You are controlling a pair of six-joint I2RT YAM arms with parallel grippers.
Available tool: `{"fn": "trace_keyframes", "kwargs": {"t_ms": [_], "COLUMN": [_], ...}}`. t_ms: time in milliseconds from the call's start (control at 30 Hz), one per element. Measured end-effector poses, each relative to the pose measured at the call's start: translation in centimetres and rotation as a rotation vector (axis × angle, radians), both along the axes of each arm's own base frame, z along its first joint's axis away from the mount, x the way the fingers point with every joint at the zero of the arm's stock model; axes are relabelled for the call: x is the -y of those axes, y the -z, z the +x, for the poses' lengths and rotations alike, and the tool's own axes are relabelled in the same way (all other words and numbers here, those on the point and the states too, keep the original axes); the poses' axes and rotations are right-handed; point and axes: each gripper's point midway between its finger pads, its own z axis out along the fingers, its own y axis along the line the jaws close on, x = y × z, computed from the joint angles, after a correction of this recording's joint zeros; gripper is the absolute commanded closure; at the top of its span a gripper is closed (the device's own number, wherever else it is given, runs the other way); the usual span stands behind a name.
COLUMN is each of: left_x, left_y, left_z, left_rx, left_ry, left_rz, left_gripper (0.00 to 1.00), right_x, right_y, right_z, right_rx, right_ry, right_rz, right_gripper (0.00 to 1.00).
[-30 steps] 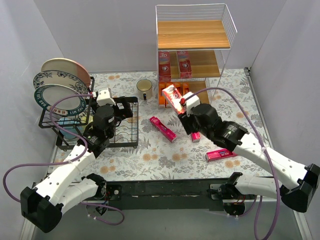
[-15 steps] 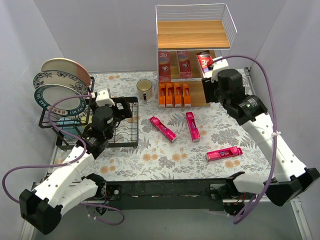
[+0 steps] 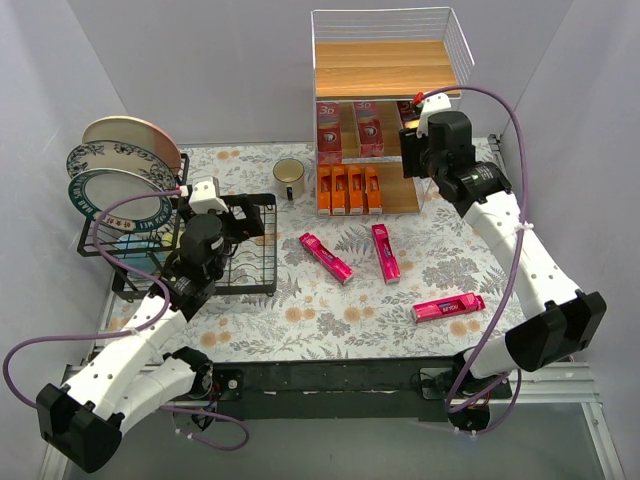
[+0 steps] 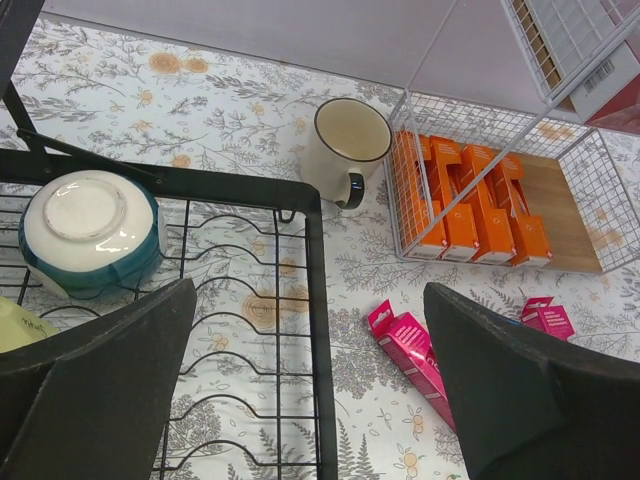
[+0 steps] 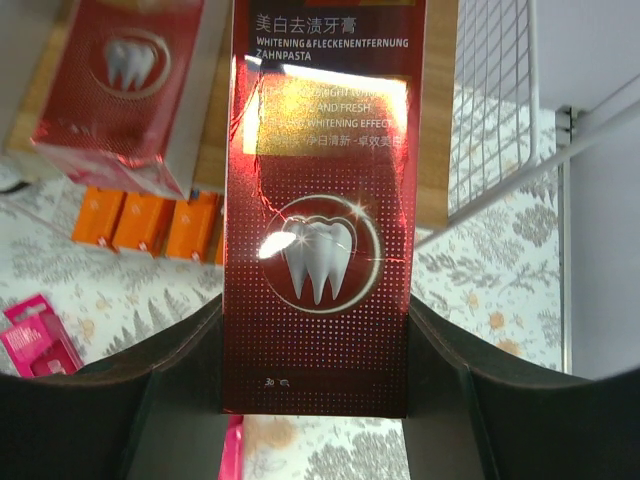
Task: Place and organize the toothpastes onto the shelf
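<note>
The shelf (image 3: 455, 62) stands at the back. Two red cartons (image 3: 329, 130) stand on its middle board and several orange cartons (image 3: 348, 190) lie on the bottom board. My right gripper (image 3: 412, 130) is at the right side of the middle tier, shut on a red carton (image 5: 320, 220) held upright between the fingers (image 5: 315, 380), beside another red carton (image 5: 125, 80). Three pink cartons lie on the table (image 3: 326, 257) (image 3: 385, 252) (image 3: 448, 307). My left gripper (image 3: 245, 215) is open and empty over the black dish rack (image 4: 315, 300). One pink carton (image 4: 415, 350) lies to the right of it.
The dish rack (image 3: 250, 270) at the left holds three plates (image 3: 125, 165) and an upturned bowl (image 4: 90, 230). A cream mug (image 3: 289, 178) stands between the rack and the shelf. Grey walls close in the table on the left, back and right.
My right arm has carried the red carton from over the table's middle up to the right side of the shelf's middle tier. The left arm has hardly moved.
</note>
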Motion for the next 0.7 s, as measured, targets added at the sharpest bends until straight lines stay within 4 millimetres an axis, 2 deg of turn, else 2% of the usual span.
{"fn": "trace_keyframes", "kwargs": {"t_ms": [133, 267, 500, 700], "left_x": [0.0, 0.1, 0.2, 0.3], "left_y": [-0.1, -0.1, -0.1, -0.1], "left_z": [-0.1, -0.1, -0.1, -0.1], "left_rx": [0.003, 0.003, 0.002, 0.001], "left_ry": [0.002, 0.005, 0.013, 0.021], "left_rz": [-0.002, -0.003, -0.004, -0.005], "left_gripper": [0.02, 0.02, 0.02, 0.02], "right_x": [-0.4, -0.7, -0.5, -0.4], "right_y": [-1.2, -1.0, 1.4, 2.4], "right_z": [1.5, 2.9, 4.2, 4.8], "right_rx": [0.083, 0.116, 0.132, 0.15], "right_ry": [0.015, 0.045, 0.084, 0.105], "right_rz": [0.037, 0.057, 0.049, 0.05], "right_gripper": [0.59, 0.58, 0.55, 0.44]}}
